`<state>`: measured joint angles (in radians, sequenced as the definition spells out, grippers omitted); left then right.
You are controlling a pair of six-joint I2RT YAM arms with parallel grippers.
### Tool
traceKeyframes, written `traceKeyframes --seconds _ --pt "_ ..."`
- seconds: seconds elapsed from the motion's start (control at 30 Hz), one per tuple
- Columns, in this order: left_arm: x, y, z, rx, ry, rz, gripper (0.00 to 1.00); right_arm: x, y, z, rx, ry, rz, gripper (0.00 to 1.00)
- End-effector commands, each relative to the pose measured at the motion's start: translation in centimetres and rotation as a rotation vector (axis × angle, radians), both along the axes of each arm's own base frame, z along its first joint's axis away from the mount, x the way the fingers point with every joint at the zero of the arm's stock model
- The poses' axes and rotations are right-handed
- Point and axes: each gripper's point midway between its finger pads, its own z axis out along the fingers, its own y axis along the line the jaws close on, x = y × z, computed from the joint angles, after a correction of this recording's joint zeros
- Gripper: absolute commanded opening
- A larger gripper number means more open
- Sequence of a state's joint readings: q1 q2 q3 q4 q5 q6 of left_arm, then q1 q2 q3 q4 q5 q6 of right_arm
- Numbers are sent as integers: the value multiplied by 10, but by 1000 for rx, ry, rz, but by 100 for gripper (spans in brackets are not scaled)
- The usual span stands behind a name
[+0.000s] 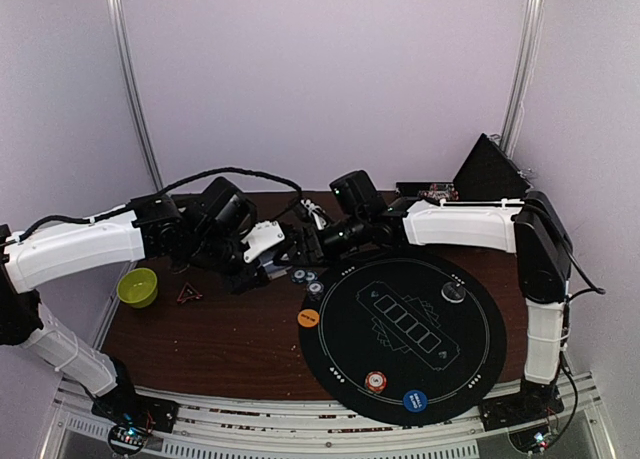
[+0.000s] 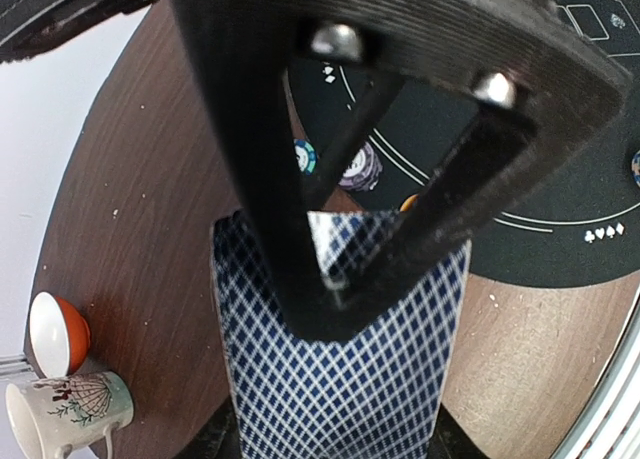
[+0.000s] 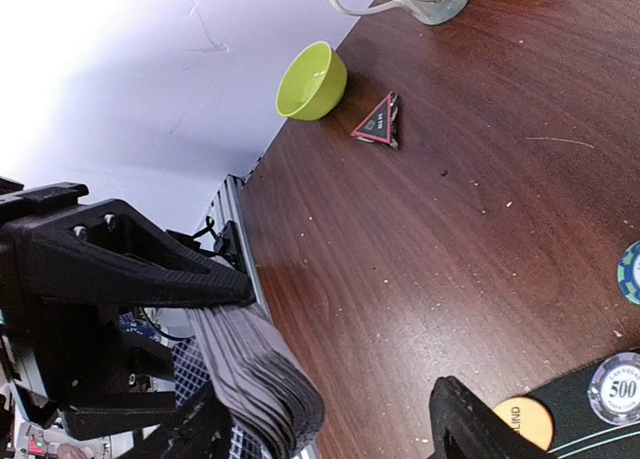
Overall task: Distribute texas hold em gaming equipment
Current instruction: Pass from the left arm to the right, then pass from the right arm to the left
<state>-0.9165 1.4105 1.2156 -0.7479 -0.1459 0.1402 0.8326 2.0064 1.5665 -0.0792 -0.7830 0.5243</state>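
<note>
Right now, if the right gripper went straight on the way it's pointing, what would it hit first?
Most likely the deck of cards clamped in the left gripper. The right gripper faces its edge with jaws open; depth is hard to judge, but nothing shows between them.

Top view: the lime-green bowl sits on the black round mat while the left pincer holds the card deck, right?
No. The lime-green bowl sits on the brown table, left of the black round mat, as the top view shows. The left pincer does hold the card deck.
</note>
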Motion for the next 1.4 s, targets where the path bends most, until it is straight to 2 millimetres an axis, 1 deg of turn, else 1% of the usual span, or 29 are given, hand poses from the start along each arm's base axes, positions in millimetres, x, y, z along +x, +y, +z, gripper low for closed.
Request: traceKeyframes --seconds 0.0,0.13,0.2,0.4,0.43,0.47,0.5,0.57,0.6,0.63,0.73,0.8,0.9,1.0,1.13,1.17,1.27,1.37 --pt "11 -15 30 -89 -96 -22 45 -13 18 11 79 84 56 67" --pt "13 -15 34 -77 -119 -37 46 -17 24 15 125 124 76 57" --pt "14 -14 35 -70 -127 -40 46 -19 26 17 149 152 83 47" --pt "13 -15 35 -64 -135 -54 47 -25 25 29 199 170 102 14" --pt "14 -14 35 -60 -137 -54 50 -26 25 31 205 170 107 8" --pt "14 -13 34 -55 -139 -52 56 -27 24 32 205 170 109 3" --pt "14 -12 33 -51 -141 -52 68 -28 23 32 203 167 110 0" --pt "13 -10 31 -48 -144 -53 92 -29 20 34 193 152 110 0" --pt "12 -8 31 -49 -150 -55 97 -30 19 34 185 141 108 0" --pt "12 -7 32 -54 -160 -58 98 -31 17 33 173 136 106 0" --pt "12 -7 29 -54 -172 -67 98 -38 14 36 169 126 115 0" --pt "10 -9 23 -48 -157 -82 98 -41 12 39 173 121 119 0" --pt "1 -15 18 -63 -116 -134 98 -41 11 46 181 105 111 0" --pt "-6 -16 13 -62 -99 -178 98 -42 11 52 191 97 116 0" --pt "-2 -12 12 -41 -118 -154 98 -44 9 55 193 91 120 0" --pt "0 -11 15 -44 -130 -146 96 -44 9 54 189 92 119 0" --pt "2 -12 17 -50 -138 -140 86 -44 8 53 180 85 115 0" --pt "4 -9 17 -43 -147 -125 81 -43 8 53 175 77 113 0"
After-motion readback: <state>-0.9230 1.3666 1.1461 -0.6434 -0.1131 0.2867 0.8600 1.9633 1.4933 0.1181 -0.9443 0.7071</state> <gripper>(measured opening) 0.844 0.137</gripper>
